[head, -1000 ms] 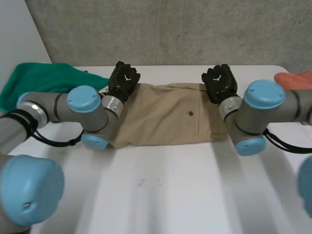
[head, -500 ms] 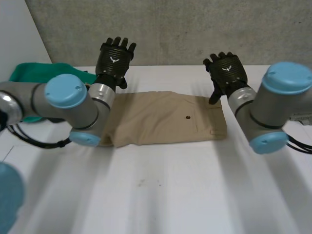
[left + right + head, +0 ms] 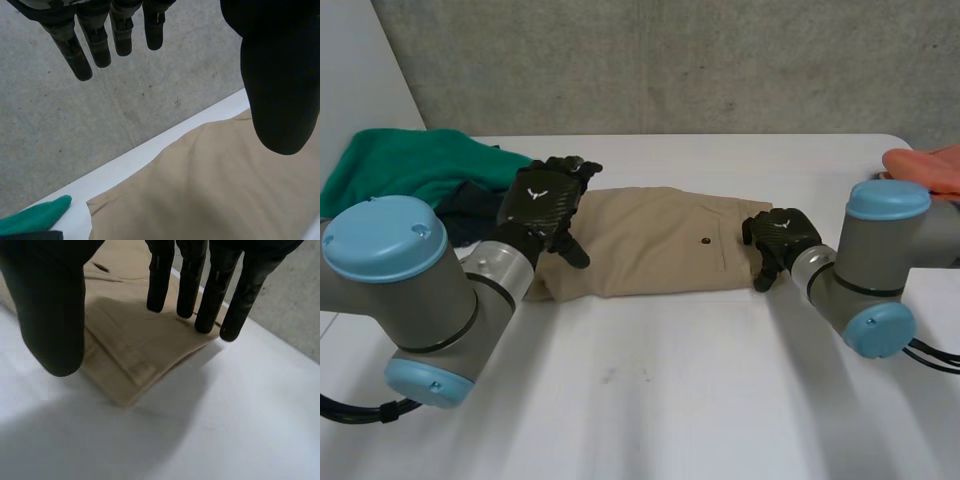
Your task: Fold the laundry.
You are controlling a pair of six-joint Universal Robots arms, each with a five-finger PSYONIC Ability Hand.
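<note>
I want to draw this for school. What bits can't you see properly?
- Head view: the left hand and its arm cover the left end of the tan garment.
- Head view: the orange cloth is cut off by the picture's edge.
- Head view: a dark thing beside the green cloth sits half behind the left arm; too hidden to name.

We see a white table (image 3: 660,400) set against a grey concrete wall (image 3: 720,60). At its far left corner we find a green cloth (image 3: 410,165) heaped beside a dark cloth (image 3: 470,215); an orange cloth (image 3: 930,165) lies at the far right edge
</note>
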